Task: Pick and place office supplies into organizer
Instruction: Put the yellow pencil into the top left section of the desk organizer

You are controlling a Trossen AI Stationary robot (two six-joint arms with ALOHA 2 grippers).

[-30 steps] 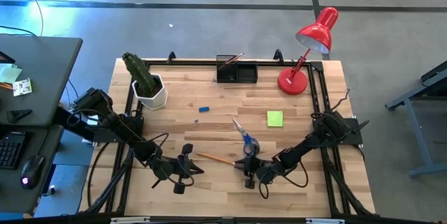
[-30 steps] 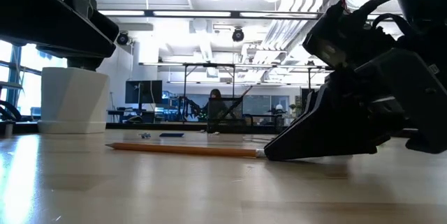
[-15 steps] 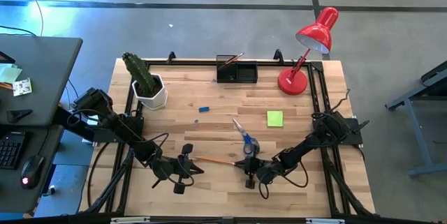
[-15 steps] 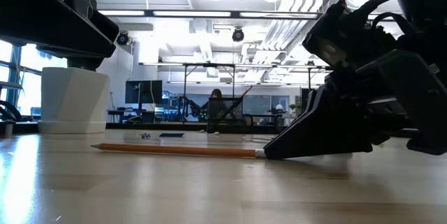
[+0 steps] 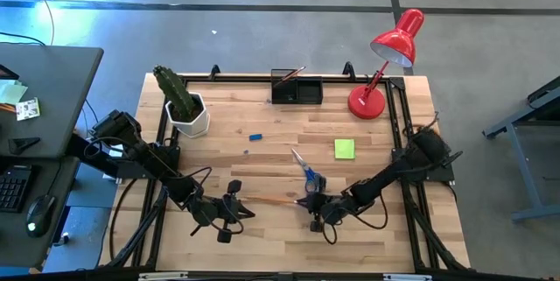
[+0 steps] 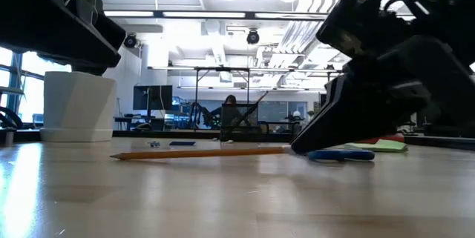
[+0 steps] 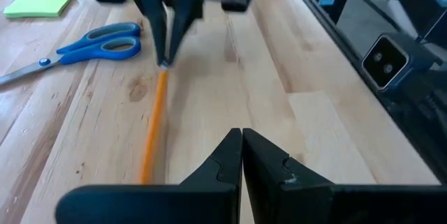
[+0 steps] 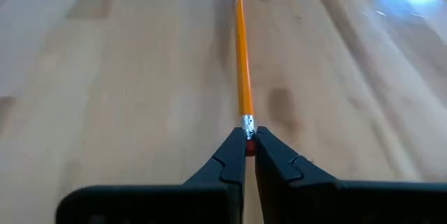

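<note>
The bench is pale wood with a visible grain. The pencil is orange, with a silver band and red eraser. The scissors have blue handles and grey blades. The sticky-note pad is lime green. The lamp at one o'clock is red, the organizer black, the cactus pot white, and the right tool dark.

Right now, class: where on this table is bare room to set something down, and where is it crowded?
Bare wood lies between the blue block and the organizer, and right of the sticky-note pad. The front middle is crowded: scissors, pencil, right gripper and left gripper.
</note>
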